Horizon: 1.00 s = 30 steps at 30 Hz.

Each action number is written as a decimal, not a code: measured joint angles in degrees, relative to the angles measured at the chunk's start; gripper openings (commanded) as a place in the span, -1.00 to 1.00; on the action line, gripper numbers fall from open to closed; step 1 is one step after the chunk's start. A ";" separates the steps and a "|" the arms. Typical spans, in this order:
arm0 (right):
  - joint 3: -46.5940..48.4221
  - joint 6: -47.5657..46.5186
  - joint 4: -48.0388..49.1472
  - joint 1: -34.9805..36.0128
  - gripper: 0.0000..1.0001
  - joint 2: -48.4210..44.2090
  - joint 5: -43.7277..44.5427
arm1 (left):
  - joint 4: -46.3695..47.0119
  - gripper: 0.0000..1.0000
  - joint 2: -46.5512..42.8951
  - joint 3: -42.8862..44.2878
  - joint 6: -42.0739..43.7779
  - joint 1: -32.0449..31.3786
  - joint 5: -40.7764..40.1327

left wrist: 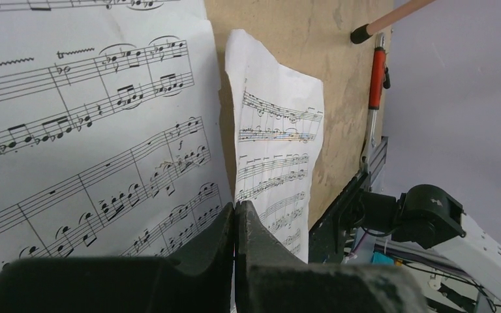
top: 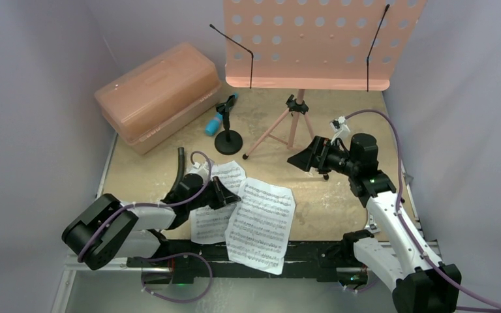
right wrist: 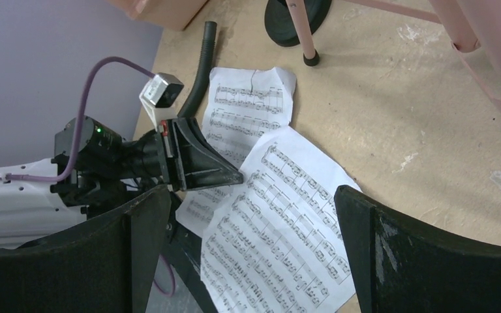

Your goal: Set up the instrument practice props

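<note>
Top external view: the stand (top: 306, 45) occupies the rear centre of the desk (top: 264, 107). It is upright on its tripod, with its perforated plate raised and its lip facing the arms. The case (top: 160, 94) lies at rear left, well apart from the work.

Both pages lie flat at the near edge. The front page (top: 264, 222) has its long axis running near to far, leaning slightly right, and its near end overhangs the desk edge. The rear page (top: 230, 174) lies just to its left, partly under it and partly under the left arm.

The left hand (top: 233, 195) is the nearer hand. It sits low over the rear page, pointing right, with its tip at the seam where the two pages overlap. In the left wrist view its fingers (left wrist: 218, 238) are clenched tip to tip at a page edge. We cannot tell whether paper is caught between them.

The right hand (top: 300, 160) hovers released, jaws wide and holding nothing, pointing left above the bare desk between the pages and the tripod.

From the left hand, the stand's lip lies ahead, to the right and higher. We judge that a page must be lifted and carried that way. The right hand and the tripod legs stand in that path.

The mic stand (top: 228, 140) is just left of the tripod, and the mic (top: 216, 122) lies on the desk behind it.
</note>
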 measured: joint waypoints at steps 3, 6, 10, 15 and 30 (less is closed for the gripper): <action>-1.05 0.46 0.48 0.00 0.96 0.00 -0.31 | -1.62 -1.00 -2.03 0.72 0.37 0.00 -0.76; -1.88 0.76 0.92 0.00 0.96 0.09 -0.33 | -5.49 -1.00 -7.15 1.18 1.05 0.00 -2.80; -2.49 1.22 2.38 0.00 0.96 0.22 -0.37 | -12.79 -1.00 -16.00 2.05 1.79 0.00 -7.61; -4.87 2.40 4.70 0.04 0.96 1.46 -0.59 | -21.51 -0.97 -25.42 2.34 1.62 0.00 -14.21; -9.60 2.36 4.90 1.92 0.94 14.69 -0.90 | -20.28 0.12 -19.47 -1.68 -1.81 0.00 -15.45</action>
